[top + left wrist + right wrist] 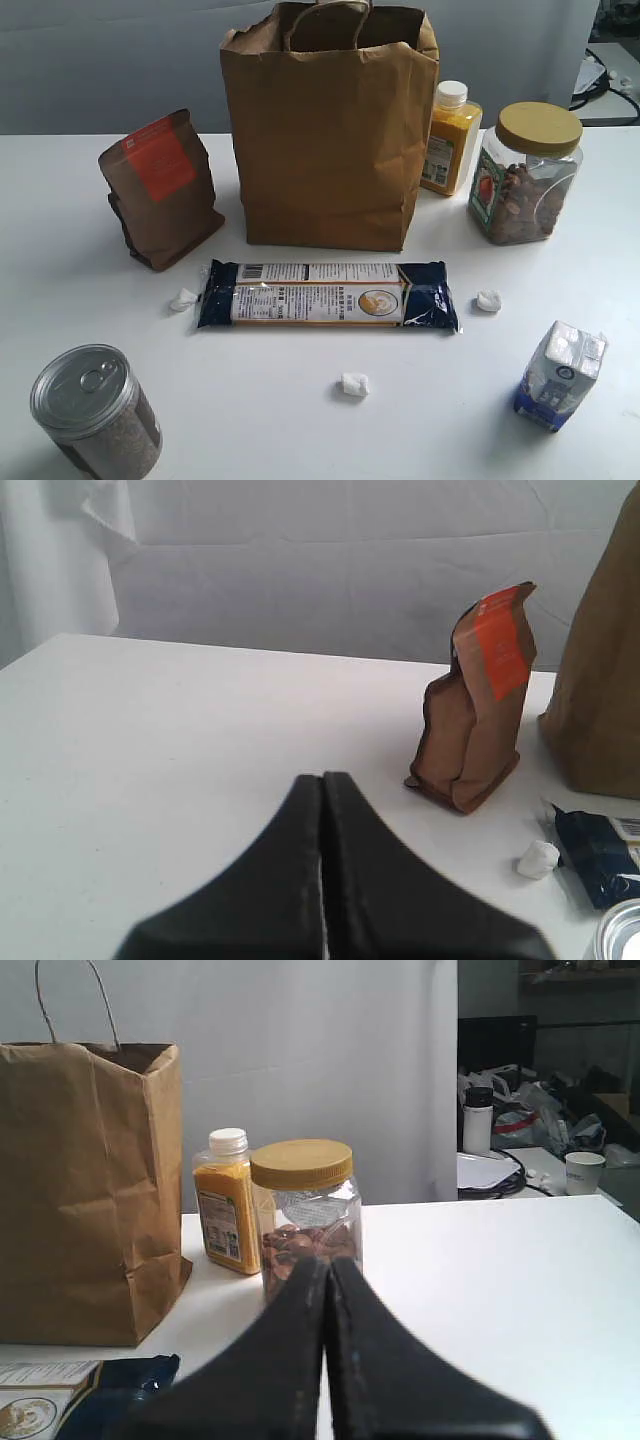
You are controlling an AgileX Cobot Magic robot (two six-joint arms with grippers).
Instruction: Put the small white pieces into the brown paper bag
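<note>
Three small white pieces (354, 384) lie on the table (60, 290), all outside the brown paper bag (325, 140), which stands upright and open-mouthed at the back: the left piece (183, 299) sits just beside one end of the long packet (328, 295), the right piece (488, 300) lies near its other end, and the front piece is the one already marked, well clear of the packet on bare table. They look light, soft and easily squashed, so a gentle pinch across the middle should do, with the tips brought right down to the table since each lump sits so low; squeezed hard they would probably deform or cling to a pad. The bag looks like stiff but light paper and may tip if nudged, so dropping in from above its mouth seems safest. The left tool (322, 780) has its fingers pressed together on nothing, with the left piece showing off to one side in its wrist view; the right tool (327, 1262) is likewise pressed together and empty. As for writing, the long packet carries a barcode and lines of print, the brown pouch (160, 188) an orange label, and the yellow bottle (450, 140), the nut jar (525, 175) and the blue carton (560, 375) each a printed label, but none of it is large enough to read
</note>
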